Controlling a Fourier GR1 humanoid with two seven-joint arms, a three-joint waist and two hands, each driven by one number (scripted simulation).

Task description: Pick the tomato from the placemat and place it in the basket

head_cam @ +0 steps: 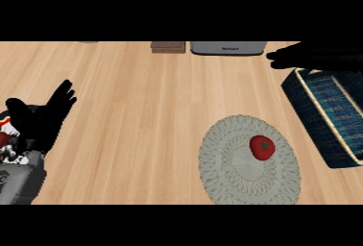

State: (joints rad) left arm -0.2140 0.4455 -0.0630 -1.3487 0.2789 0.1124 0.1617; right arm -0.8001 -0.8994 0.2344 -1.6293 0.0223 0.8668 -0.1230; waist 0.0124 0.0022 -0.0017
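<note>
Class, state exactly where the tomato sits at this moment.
In the head view the tomato lies on the upper right part of the round placemat, at lower right, just left of the blue basket.

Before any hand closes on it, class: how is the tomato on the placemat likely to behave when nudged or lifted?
The tomato looks rounded, so a sideways nudge would probably roll it across the placemat. Its skin appears smooth, so it may slip in the fingers. It seems small beside the basket, so it is likely light to lift.

The grey appliance (228, 48) bears dark lettering (too small to read).
</note>
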